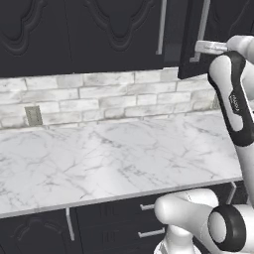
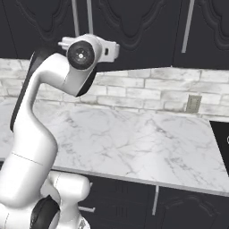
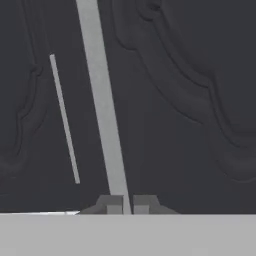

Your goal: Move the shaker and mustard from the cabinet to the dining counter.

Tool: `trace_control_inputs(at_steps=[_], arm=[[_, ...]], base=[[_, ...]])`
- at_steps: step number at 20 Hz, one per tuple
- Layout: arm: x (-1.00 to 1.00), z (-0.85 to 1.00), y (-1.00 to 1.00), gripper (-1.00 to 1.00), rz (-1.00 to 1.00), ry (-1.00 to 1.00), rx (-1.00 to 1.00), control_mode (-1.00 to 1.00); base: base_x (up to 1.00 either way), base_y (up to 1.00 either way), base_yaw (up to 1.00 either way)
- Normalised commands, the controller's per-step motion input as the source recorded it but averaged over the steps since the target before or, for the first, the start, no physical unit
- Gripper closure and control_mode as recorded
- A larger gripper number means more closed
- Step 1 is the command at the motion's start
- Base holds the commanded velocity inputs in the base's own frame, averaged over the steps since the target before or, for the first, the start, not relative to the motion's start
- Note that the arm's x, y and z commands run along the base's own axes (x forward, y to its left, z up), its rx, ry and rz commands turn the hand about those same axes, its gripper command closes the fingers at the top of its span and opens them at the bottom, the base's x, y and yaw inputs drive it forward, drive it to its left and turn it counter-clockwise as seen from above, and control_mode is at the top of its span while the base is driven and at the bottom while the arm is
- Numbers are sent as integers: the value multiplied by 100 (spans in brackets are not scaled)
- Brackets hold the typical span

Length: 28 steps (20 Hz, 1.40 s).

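Up at the cabinet (image 3: 190,100), the pincer (image 3: 122,204) is nearly shut in front of the long silver door handle (image 3: 102,100), not gripping it. Once it's gripped, I'd pull straight back and follow the hinge arc so the bar doesn't slip out. Shaker and mustard can't be seen, presumably behind the doors. Below sits the marble bench (image 1: 114,158) with its brick backsplash (image 1: 99,96); a neighbouring door (image 1: 191,44) looks ajar.
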Motion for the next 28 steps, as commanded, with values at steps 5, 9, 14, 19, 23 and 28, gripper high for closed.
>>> trace_control_inputs(at_steps=[5,9,14,19,23,28], arm=[[-100,0,-55,100,12,6,-9,-100],[-86,0,9,100,26,3,-8,-100],[-3,-2,94,100,9,12,-17,-100],[24,-37,94,100,-1,8,-43,-100],[43,-26,48,100,-15,0,-45,-100],[37,-2,10,100,-15,-3,-31,-100]], base=[[0,0,0],[0,0,0],[0,0,0],[0,0,0],[0,0,0],[0,0,0]])
